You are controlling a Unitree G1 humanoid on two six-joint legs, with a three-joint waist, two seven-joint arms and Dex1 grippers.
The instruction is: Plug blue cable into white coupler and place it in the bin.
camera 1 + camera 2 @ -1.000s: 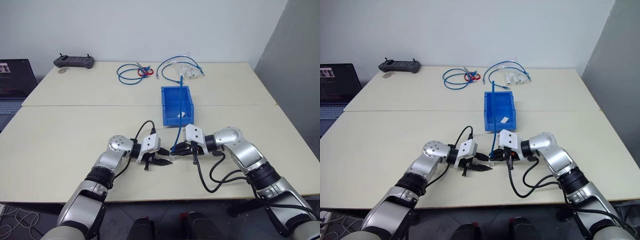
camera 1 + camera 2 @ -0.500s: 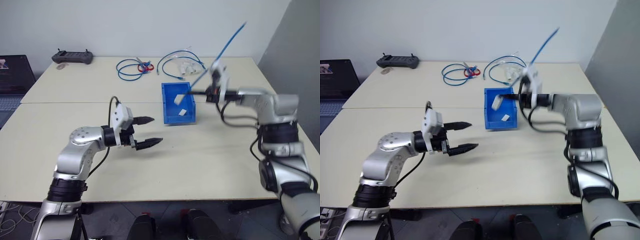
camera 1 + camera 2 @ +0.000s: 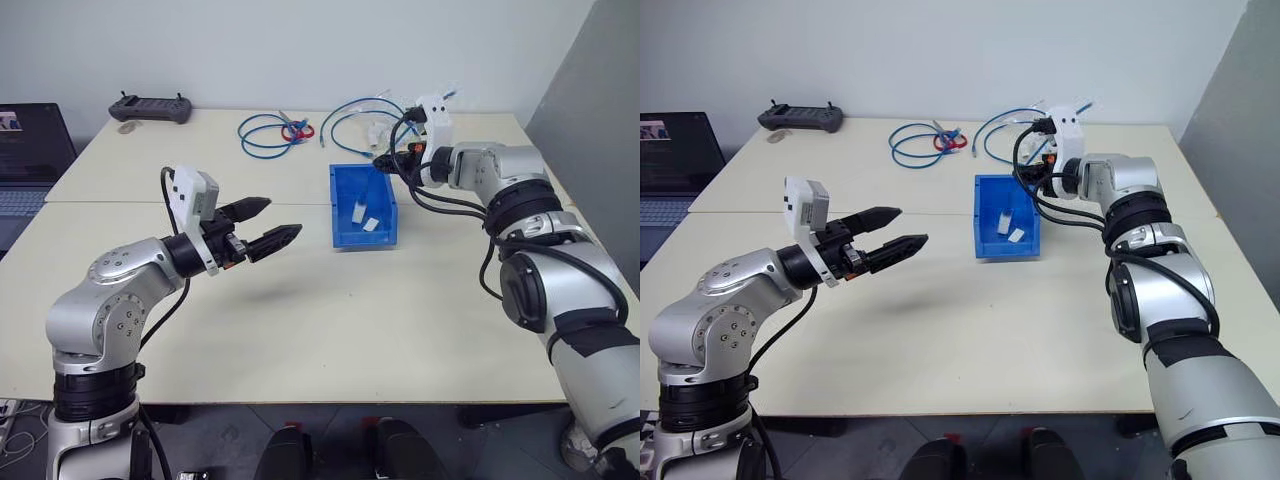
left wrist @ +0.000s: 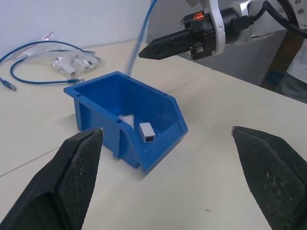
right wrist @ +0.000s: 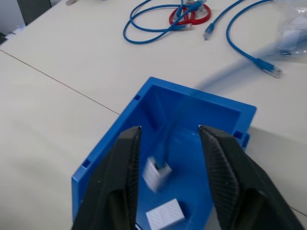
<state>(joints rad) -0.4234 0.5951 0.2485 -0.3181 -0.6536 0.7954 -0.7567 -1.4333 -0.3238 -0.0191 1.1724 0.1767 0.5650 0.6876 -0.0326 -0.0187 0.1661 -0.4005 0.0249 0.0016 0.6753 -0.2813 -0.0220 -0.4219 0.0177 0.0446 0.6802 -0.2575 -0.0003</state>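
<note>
The bright blue bin point(image 3: 337, 206) stands mid-table. Inside it lies the white coupler point(image 4: 147, 132), beside a flat white slip point(image 3: 370, 224). The thin blue cable point(image 4: 142, 38) rises, blurred, from the coupler past my right gripper point(image 5: 169, 129). That gripper hovers over the bin's far edge point(image 3: 381, 166), open, with its fingers point(image 5: 122, 167) slightly apart on either side of the cable and not pinching it. My left gripper point(image 3: 284, 216) is raised to the left of the bin, open and empty, pointing toward it.
Coiled blue cables point(image 3: 266, 135) with a red loop point(image 3: 301, 131) and a clear bag of white parts point(image 3: 383, 130) lie behind the bin. A black controller point(image 3: 150, 107) sits at the far left, and a laptop point(image 3: 22, 150) at the left edge.
My right arm swung the cable and coupler from the near table up over the bin and its jaws opened. My left gripper opened, let go and lifted away to the left.
</note>
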